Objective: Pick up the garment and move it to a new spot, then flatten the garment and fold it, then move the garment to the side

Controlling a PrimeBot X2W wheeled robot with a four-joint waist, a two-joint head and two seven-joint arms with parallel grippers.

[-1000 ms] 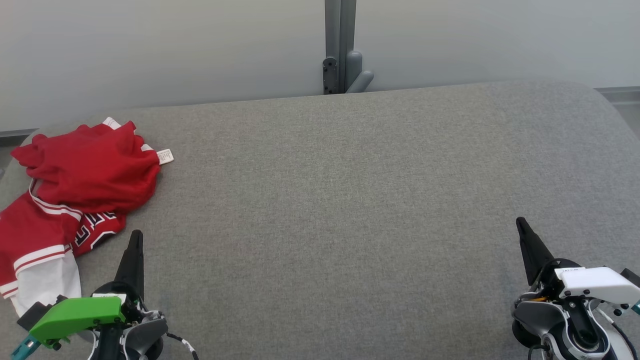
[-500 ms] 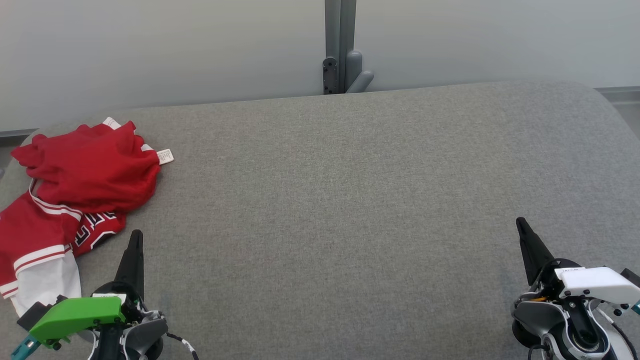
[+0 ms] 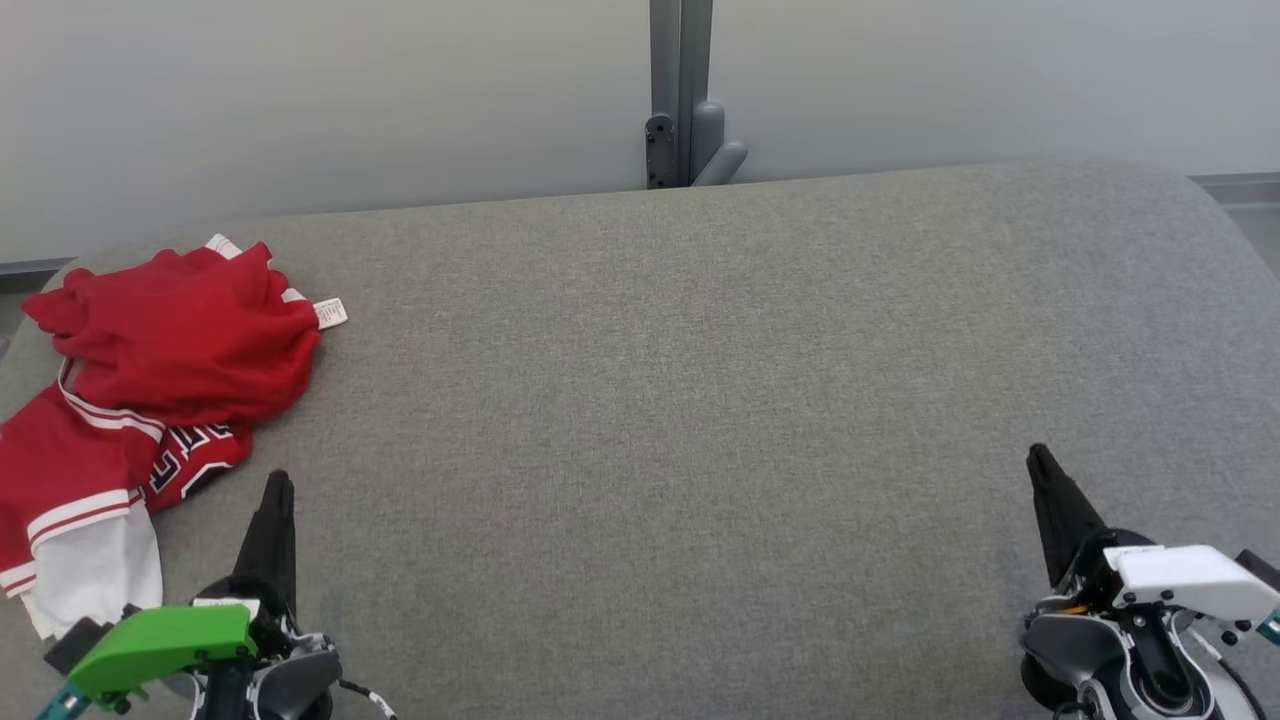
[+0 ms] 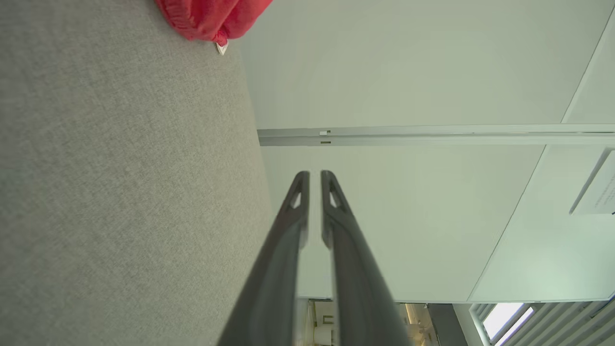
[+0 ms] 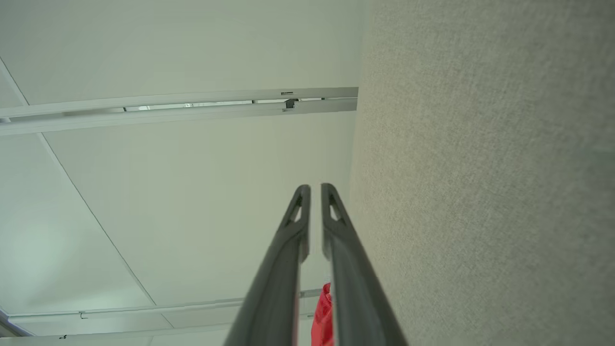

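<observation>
Looking down on a grey fabric-covered table [image 3: 700,400], with a red garment [image 3: 170,340] heaped at the far left edge, crumpled and unfolded (white trim, dark lettering, one part plain white). Sticking out of the heap toward the table's middle, a small white tag [image 3: 331,313]. Down at the lower left, the left gripper [image 3: 280,482] under a green cover [image 3: 160,640], pointing up the head view, just beside the garment's near end but not touching it, with a strip of grey cloth between. Seen from the left wrist, fingers [image 4: 286,250] drawn narrow with only a slit between them, gripping nothing, the garment off past the tips at the top of that view. At the lower right, the right gripper [image 3: 1040,458] under a white cover [image 3: 1190,575], well apart from the garment, with most of the table between. Narrow here too in the right wrist view, a thin slit at the tips, holding nothing. Behind the table, a pale wall [image 3: 300,100] and a grey post [image 3: 680,90] with a bracket [image 3: 658,150] at the far edge.
</observation>
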